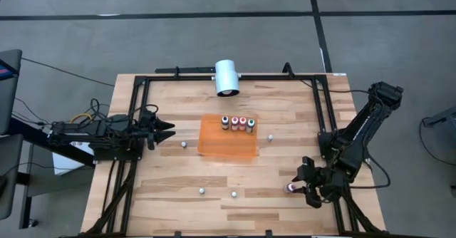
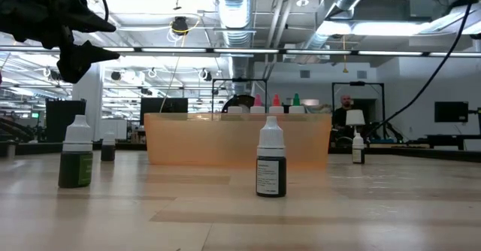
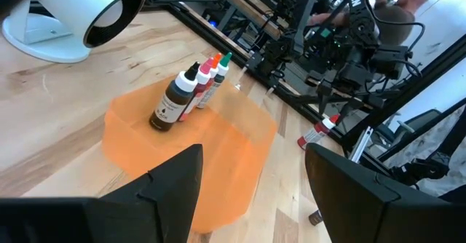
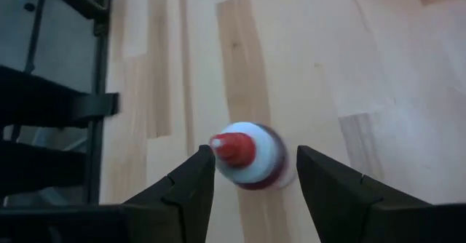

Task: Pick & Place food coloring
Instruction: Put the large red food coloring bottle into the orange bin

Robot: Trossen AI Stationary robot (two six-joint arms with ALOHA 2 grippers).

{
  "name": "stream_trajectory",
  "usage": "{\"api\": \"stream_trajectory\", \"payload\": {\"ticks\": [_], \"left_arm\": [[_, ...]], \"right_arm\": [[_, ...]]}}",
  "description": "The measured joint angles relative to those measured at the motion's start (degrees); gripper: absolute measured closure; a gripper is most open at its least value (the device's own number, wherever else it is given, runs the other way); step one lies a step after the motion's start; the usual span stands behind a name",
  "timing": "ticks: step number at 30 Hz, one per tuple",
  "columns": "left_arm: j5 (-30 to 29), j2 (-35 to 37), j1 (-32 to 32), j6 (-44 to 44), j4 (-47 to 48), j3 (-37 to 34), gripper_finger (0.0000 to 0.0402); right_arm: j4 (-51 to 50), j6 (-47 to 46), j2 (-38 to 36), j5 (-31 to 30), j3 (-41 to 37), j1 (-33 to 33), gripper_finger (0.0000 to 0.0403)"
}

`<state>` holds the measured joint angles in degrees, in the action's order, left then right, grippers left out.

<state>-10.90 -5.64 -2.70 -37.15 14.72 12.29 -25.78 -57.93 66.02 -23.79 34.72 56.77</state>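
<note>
We find the right gripper [image 1: 305, 183] low over the near right part of the table [image 1: 285, 102], its fingers [image 4: 331, 192] spread to either side of a red-capped bottle [image 4: 247, 156] without visibly touching it; in the high view that bottle [image 1: 291, 188] stands just left of the gripper. The left gripper [image 1: 167, 131] waits at the left side, fingers apart and holding nothing, pointed toward the orange tray [image 1: 228, 149].

Loose bottles are scattered on the bare wood: one [image 1: 184, 144] between the left gripper and the tray, one [image 1: 270, 137] just right of the tray, and two [image 1: 201, 191] [image 1: 233, 194] near the front edge. A large white cylinder [image 1: 227, 78] lies at the far edge, beyond the tray. Nothing stands between the right gripper and its bottle.

The tray holds four bottles [image 1: 237, 123] in a row along its far side; the rest of its floor is bare.
</note>
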Motion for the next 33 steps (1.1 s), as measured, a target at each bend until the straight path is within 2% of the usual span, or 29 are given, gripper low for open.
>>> {"api": "stream_trajectory", "payload": {"ticks": [12, 17, 23, 33], "left_arm": [[0.0, 0.0, 0.0, 0.0, 0.0, 0.0, 0.0167], [0.0, 0.0, 0.0, 0.0, 0.0, 0.0, 0.0167], [0.0, 0.0, 0.0, 0.0, 0.4, 0.0, 0.0167], [0.0, 0.0, 0.0, -0.1, 0.9, 0.0, 0.0167]], "right_arm": [[0.9, 2.6, 0.1, 2.1, 0.0, -2.6, 0.0222], [2.3, 2.9, 2.9, 4.2, 0.0, -2.5, 0.0236], [6.5, 3.0, 6.2, 3.9, 0.2, -2.6, 0.0254], [7.1, 2.9, 6.3, 4.2, 0.1, -2.6, 0.0255]]}}
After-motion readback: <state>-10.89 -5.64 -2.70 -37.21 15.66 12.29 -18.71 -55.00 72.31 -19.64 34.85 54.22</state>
